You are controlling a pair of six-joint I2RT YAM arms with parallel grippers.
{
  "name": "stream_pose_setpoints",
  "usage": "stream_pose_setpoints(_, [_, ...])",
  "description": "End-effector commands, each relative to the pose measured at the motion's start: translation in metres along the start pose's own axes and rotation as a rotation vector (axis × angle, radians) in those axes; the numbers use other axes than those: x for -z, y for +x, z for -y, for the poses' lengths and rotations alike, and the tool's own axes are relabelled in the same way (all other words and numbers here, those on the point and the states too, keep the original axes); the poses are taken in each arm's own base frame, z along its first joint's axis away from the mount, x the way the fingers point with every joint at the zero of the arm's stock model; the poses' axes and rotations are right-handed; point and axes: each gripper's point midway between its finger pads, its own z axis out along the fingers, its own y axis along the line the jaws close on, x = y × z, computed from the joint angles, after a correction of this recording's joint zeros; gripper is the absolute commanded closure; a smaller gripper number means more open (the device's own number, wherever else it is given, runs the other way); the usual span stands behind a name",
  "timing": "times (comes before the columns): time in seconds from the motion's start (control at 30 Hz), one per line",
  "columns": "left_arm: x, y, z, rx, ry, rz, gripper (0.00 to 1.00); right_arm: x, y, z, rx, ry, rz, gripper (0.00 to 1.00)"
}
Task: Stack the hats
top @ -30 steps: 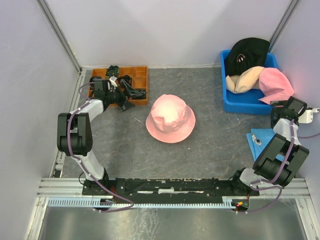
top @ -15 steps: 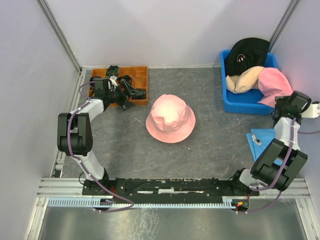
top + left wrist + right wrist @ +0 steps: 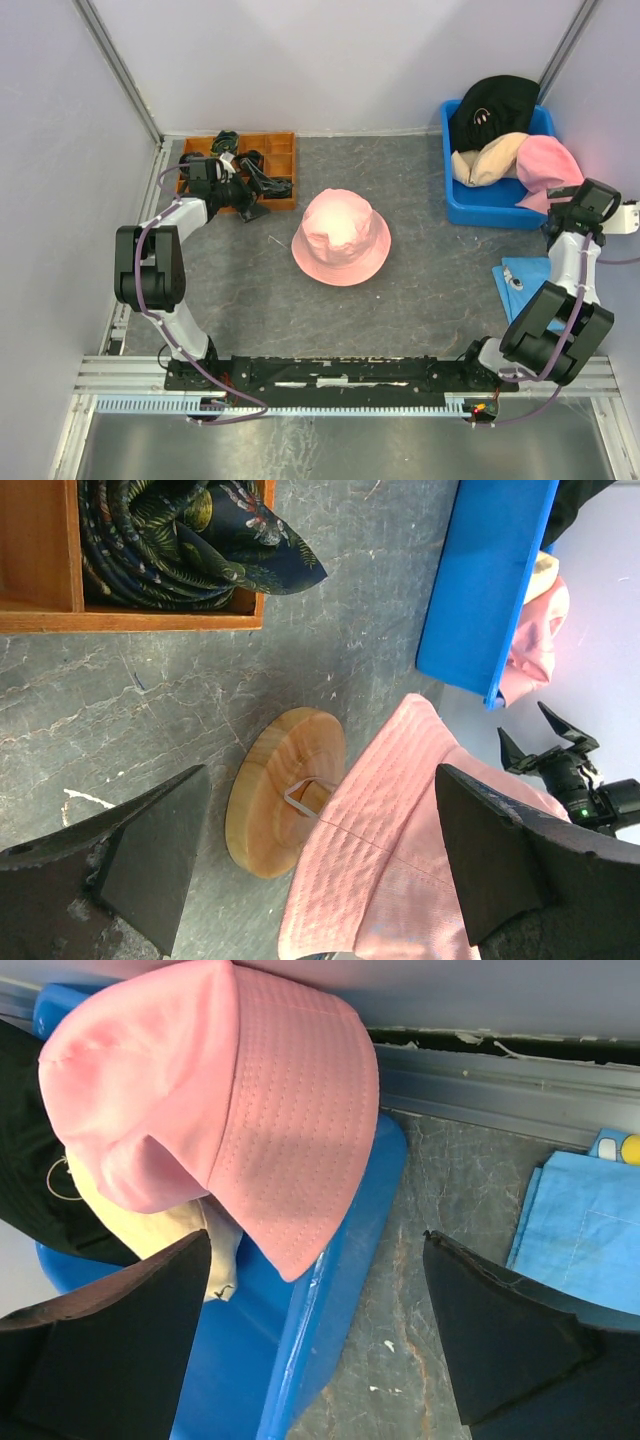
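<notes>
Has raised the right gripper (image 3: 315,1260), spread wide, near the overhanging pink hat (image 3: 230,1090) on the far-right blue bin (image 3: 490,212), leaving the left gripper (image 3: 320,780) spread and the other pink hat (image 3: 341,236) unmoved mid-table.

I am not finding any word, brand or number here that I can read. The only sign is showing on the black hat (image 3: 500,100), which is lying in the blue bin (image 3: 490,215): a small pale mark like a smiley face, too small to make out further.
</notes>
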Motion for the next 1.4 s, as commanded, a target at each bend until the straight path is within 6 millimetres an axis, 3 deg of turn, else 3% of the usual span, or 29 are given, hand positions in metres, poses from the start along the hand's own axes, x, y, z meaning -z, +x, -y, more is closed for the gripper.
stream_pose_setpoints(0.0, [0.007,-0.010,0.027,-0.101,0.062,0.023,0.01,0.017,-0.023,-0.018,0.031,-0.019,0.076,0.04])
stream_pose_setpoints(0.3, [0.008,-0.011,0.028,-0.113,0.049,0.013,0.01,-0.023,-0.035,-0.025,0.125,0.050,0.114,0.03])
stream_pose_setpoints(0.5, [0.007,-0.014,0.029,-0.114,0.045,0.020,0.01,-0.046,-0.025,-0.033,0.173,0.068,0.082,0.02])
stream_pose_setpoints(0.77, [0.008,-0.014,0.026,-0.109,0.038,0.024,0.01,-0.051,-0.014,-0.055,0.211,0.037,0.071,0.15])
stream_pose_setpoints(0.87, [0.009,-0.014,0.027,-0.112,0.037,0.030,0.01,-0.047,-0.015,-0.061,0.223,0.027,0.084,0.24])
stream_pose_setpoints(0.97, [0.009,-0.013,0.027,-0.112,0.036,0.030,0.01,-0.044,-0.017,-0.065,0.231,0.018,0.097,0.41])
stream_pose_setpoints(1.2, [0.010,-0.011,0.026,-0.111,0.033,0.029,0.01,-0.047,-0.016,-0.065,0.250,0.027,0.101,0.98])
stream_pose_setpoints(1.37, [0.009,-0.013,0.026,-0.109,0.035,0.032,0.01,-0.044,-0.015,-0.067,0.265,0.013,0.098,1.00])
